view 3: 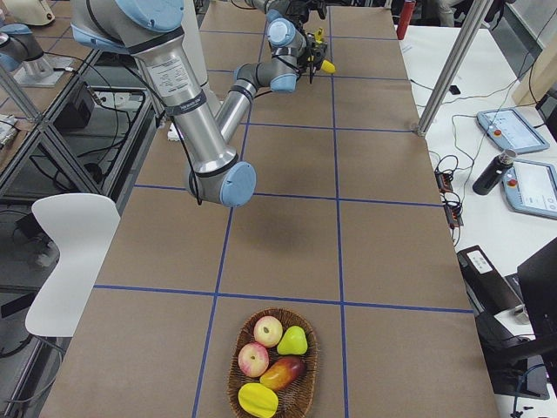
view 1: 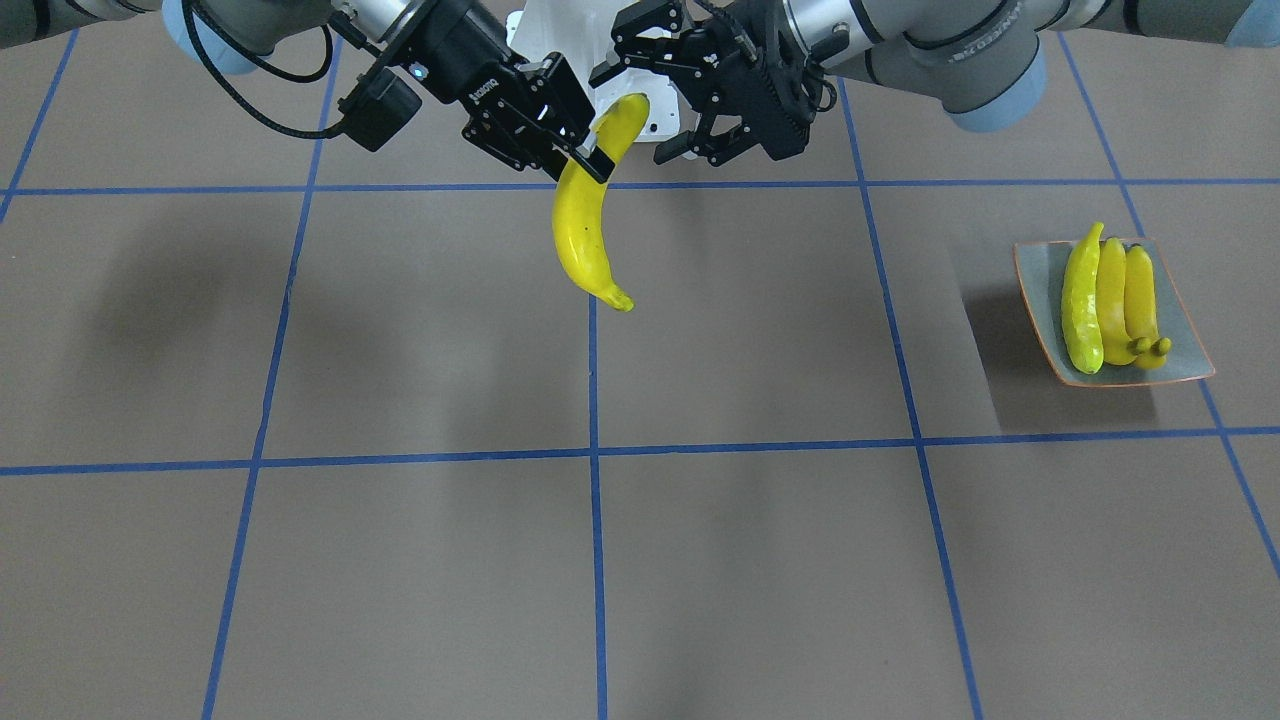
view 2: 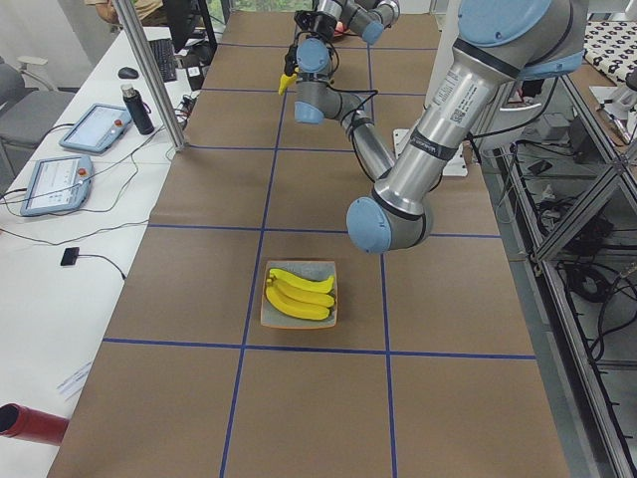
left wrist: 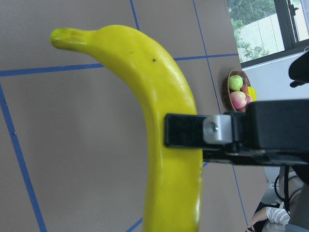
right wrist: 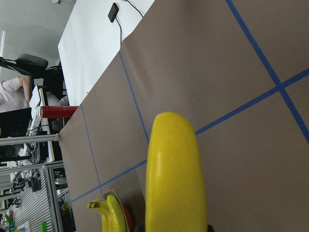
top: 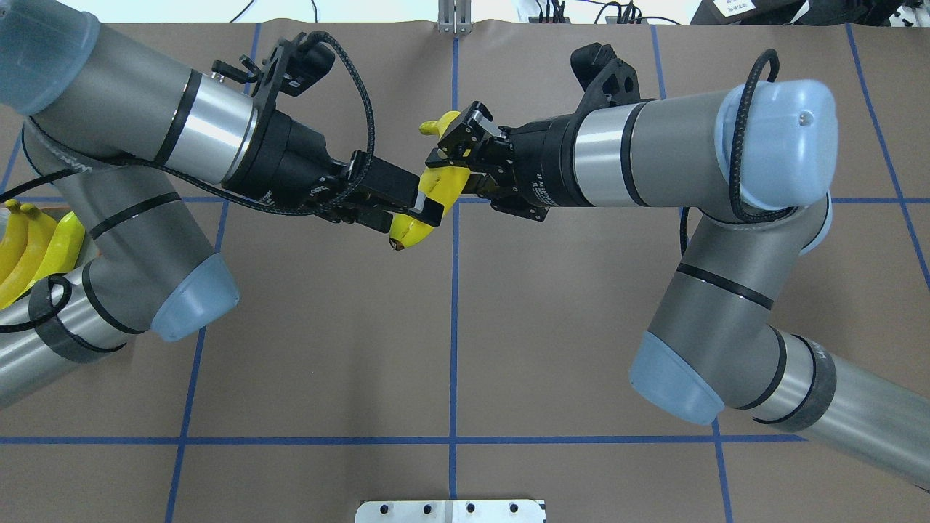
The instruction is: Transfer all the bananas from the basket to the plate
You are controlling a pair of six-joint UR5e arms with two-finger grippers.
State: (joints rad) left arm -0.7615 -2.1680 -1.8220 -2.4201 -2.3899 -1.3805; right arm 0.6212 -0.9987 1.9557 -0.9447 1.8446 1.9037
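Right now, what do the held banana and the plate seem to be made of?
Held banana: probably moulded plastic, glossy; even yellow skin, hard highlights. Plate: likely glazed ceramic; smooth grey-green face, thin orange-brown rim.

Three glossy bananas [view 1: 1112, 300], two bright yellow and one greenish, lie side by side and touching on a square grey-green plate [view 1: 1180, 335] with a thin orange-brown rim, near the table's left end. A fourth banana [view 1: 575, 230], bright yellow, is held in mid-air over the table's middle. It is clamped near its blunt end, and its stem end juts free.
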